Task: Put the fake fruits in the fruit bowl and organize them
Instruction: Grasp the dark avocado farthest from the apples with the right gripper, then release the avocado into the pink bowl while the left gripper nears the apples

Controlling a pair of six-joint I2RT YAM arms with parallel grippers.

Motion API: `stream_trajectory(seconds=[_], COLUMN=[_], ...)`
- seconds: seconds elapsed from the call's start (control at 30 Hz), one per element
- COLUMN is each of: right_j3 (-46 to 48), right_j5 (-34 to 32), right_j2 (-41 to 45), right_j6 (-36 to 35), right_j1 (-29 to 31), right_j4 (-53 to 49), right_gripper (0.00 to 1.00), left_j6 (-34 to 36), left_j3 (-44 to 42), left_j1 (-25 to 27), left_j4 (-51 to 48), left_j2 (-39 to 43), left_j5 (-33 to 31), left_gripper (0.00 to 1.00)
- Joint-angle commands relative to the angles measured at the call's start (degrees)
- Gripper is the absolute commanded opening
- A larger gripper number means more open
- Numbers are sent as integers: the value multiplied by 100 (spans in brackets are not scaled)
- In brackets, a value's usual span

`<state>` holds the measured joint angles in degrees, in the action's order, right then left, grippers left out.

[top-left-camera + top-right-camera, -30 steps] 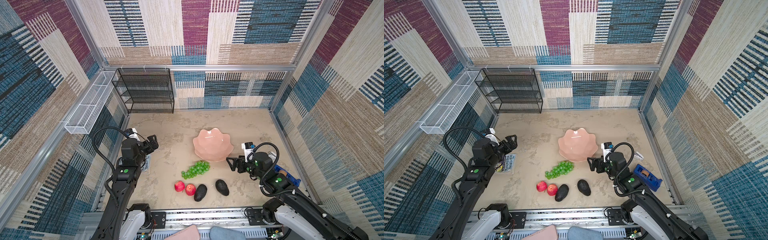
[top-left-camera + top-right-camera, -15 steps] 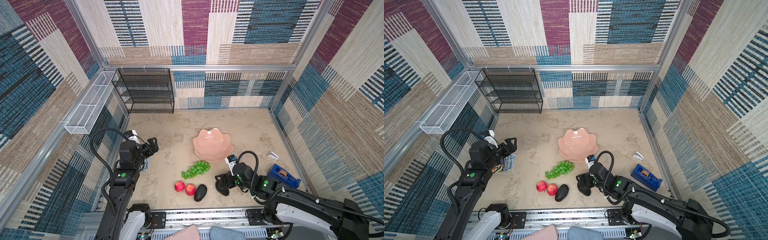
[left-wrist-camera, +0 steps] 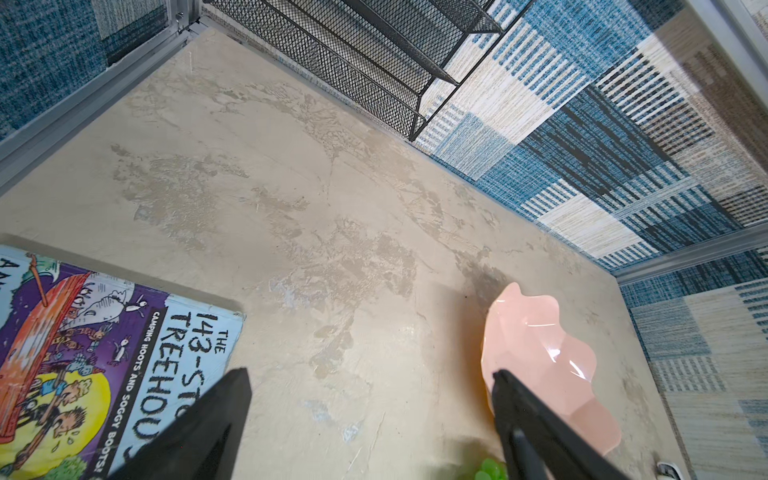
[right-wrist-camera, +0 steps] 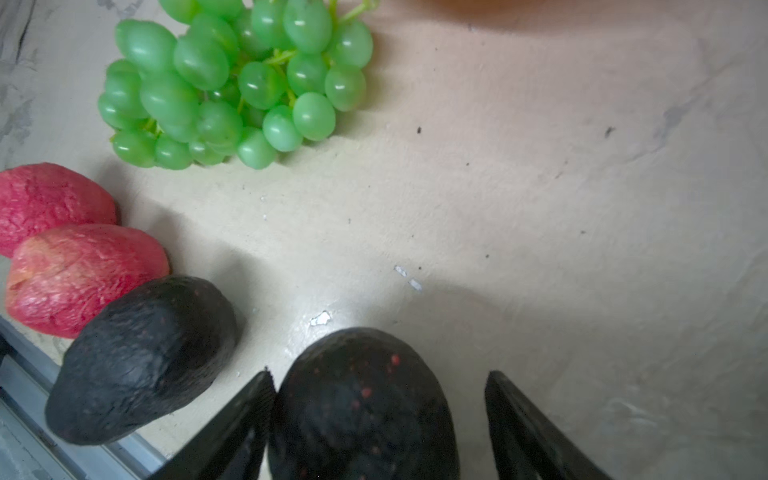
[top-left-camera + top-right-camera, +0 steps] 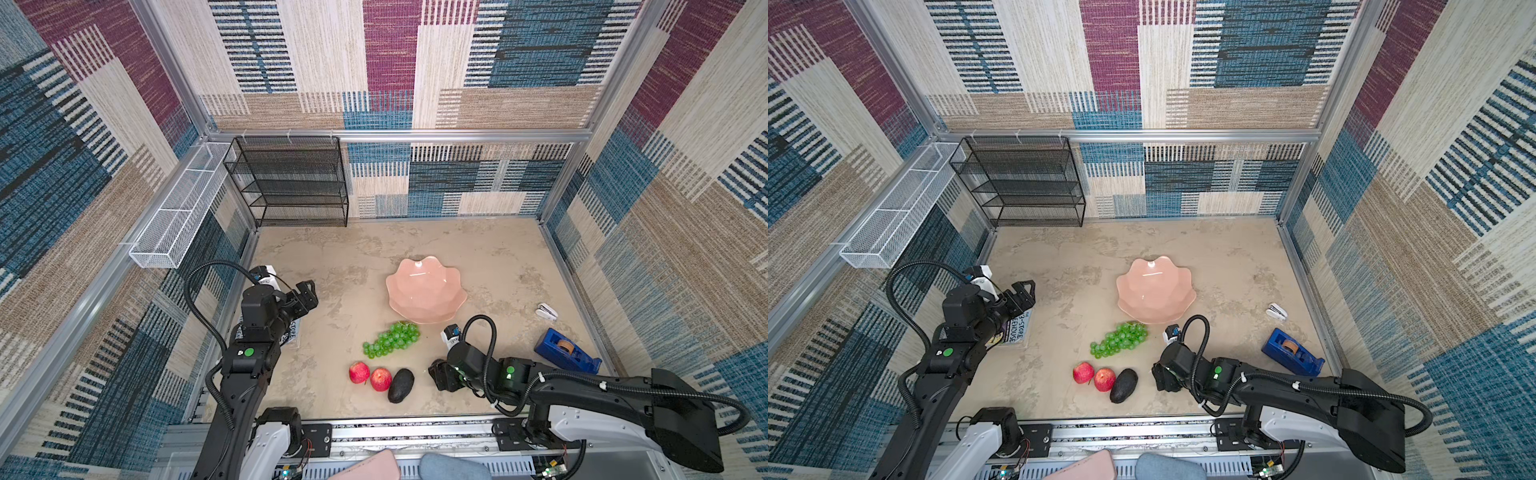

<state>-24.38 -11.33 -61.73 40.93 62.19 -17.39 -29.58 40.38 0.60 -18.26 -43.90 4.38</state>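
Avocado (image 4: 361, 415), dark, oval: on the table at lower centre of both top views, covered there by the right gripper (image 5: 441, 374). In the right wrist view it lies between the two black fingers (image 4: 249, 415). One finger touches its side; the other stands clear, with a strip of table showing between. Jaws apart, not clamped.

Second avocado (image 5: 401, 385): left of the first, lower centre, against the nearer apple.

Nearer apple (image 5: 380, 379), red: just left of the second avocado.

Farther apple (image 5: 359, 372), red: beside the nearer one, on its left.

Grapes (image 5: 392, 338), green bunch: above the apples, just below the bowl.

Fruit bowl (image 5: 426, 291), pale pink, scalloped rim: middle of the table, right of centre. All five fruits lie outside it.

Left gripper (image 5: 306, 293): centre left, above the table beside a picture book (image 5: 1017, 328). Jaws wide apart in the left wrist view, bare table showing between them.

Tape dispenser (image 5: 567, 351), blue: right side of the table.
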Motion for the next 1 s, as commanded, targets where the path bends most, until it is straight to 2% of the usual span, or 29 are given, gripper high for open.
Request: stream_trajectory(seconds=[0.0, 0.23, 0.43, 0.53, 0.63, 0.73, 0.97], right_j3=[-4, -233, -965, -1374, -1627, -2023, -3053], right_j5=[-309, -513, -1264, -1065, -674, -205, 562], right_j2=[-78, 189, 831, 714, 307, -472, -2277], right_j6=[266, 442, 67, -499, -1208, -1742, -2469], right_j1=[7, 4, -135, -758, -1458, -2048, -2591], right_j4=[219, -96, -594, -424, 189, 718, 1351], right_gripper=[71, 51, 48, 48, 48, 48, 48], left_j6=[25, -27, -96, -109, -184, -226, -62], left_j3=[-2, -93, -130, -102, -165, -156, 11], left_j1=[-15, -16, -15, -16, -15, -16, -16], left_j4=[83, 106, 127, -26, 23, -61, -649], left_j2=[36, 97, 100, 103, 128, 144, 142], left_j5=[-102, -134, -34, -24, 102, 333, 815], left_gripper=[94, 94, 94, 94, 94, 93, 91])
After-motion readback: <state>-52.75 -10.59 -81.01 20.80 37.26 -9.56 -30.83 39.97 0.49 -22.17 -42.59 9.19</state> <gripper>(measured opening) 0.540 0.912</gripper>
